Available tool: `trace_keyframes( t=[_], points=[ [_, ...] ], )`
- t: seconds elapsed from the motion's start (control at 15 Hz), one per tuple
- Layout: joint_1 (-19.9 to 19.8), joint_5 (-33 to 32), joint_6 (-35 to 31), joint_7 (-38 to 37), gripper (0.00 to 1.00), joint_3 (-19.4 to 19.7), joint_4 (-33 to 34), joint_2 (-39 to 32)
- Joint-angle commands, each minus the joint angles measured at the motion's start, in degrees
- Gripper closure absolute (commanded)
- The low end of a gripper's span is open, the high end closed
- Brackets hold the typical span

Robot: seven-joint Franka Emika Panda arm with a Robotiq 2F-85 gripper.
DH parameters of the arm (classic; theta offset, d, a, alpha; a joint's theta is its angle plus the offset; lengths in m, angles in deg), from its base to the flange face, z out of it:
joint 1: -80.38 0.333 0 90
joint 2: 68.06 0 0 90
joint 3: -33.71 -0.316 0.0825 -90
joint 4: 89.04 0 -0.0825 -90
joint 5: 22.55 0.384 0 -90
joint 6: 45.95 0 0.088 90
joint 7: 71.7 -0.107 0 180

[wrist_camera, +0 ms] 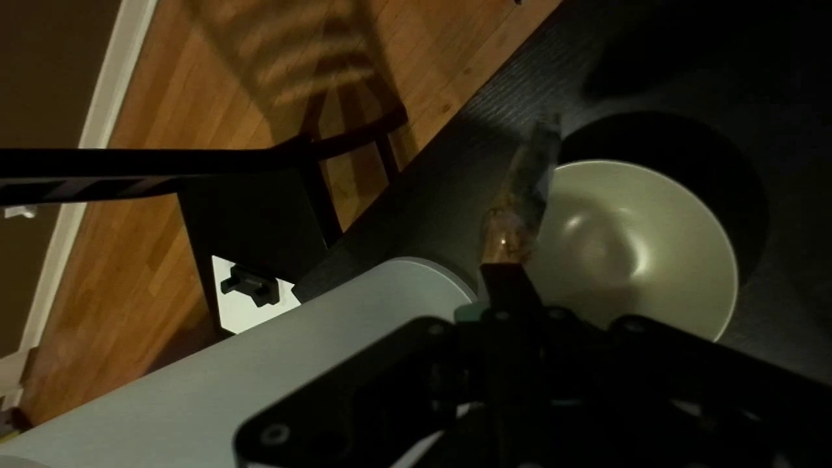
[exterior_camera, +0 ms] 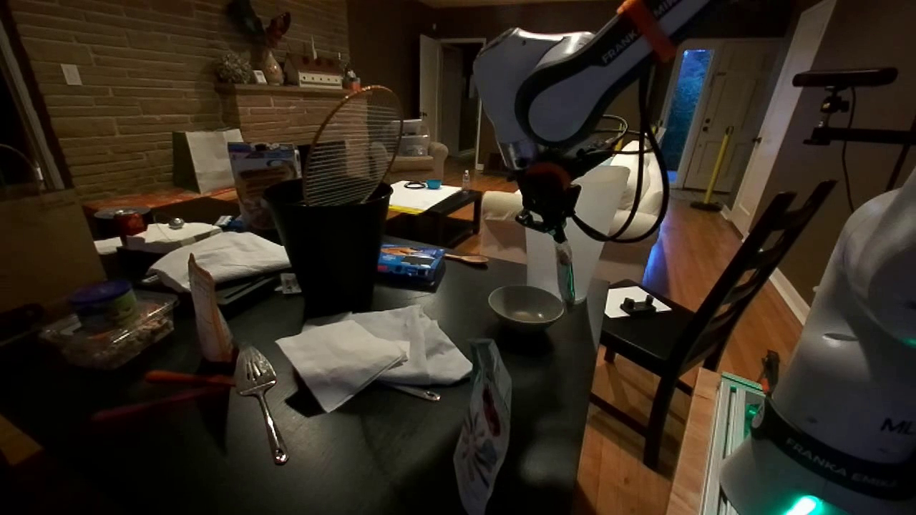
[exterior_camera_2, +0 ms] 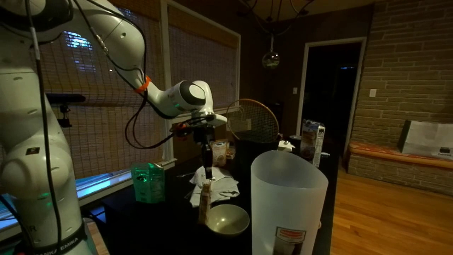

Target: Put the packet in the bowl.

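Tan packet (exterior_camera_2: 204, 203) hangs beside the bowl (exterior_camera_2: 228, 219), not over its middle from where I stand; gripper (exterior_camera_2: 208, 175) pinched on packet's top; release here probably drops it outside onto the table (exterior_camera: 358, 465); a thin grip could slip; overswing may clip the translucent bin (exterior_camera_2: 287, 207).

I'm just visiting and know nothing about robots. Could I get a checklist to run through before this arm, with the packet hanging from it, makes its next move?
1. The jaws are shut on the packet: ok, it hangs by its upper end.
2. The grip is firm: cannot tell from pictures.
3. The bowl stands upright: ok, its opening faces up.
4. The packet is over the bowl's middle: not ok, it hangs off to one side in both exterior views.
5. The packet's lower end is above the rim: cannot tell.
6. The packet is apart from the tall whitish bin: ok, an exterior view shows a gap.
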Motion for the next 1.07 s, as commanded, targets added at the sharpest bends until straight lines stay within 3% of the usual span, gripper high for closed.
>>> trace_keyframes(
  t=[0.0,0.47,1.0],
  points=[
    [-1.5,-2.3,-0.7,-2.3,1.00,-0.3,1.3,-2.7],
    [-2.4,-7.2,1.5,-6.2,1.00,0.5,6.2,-5.8],
    [-0.7,-11.2,10.1,-21.3,1.00,0.8,12.2,-14.6]
  ],
)
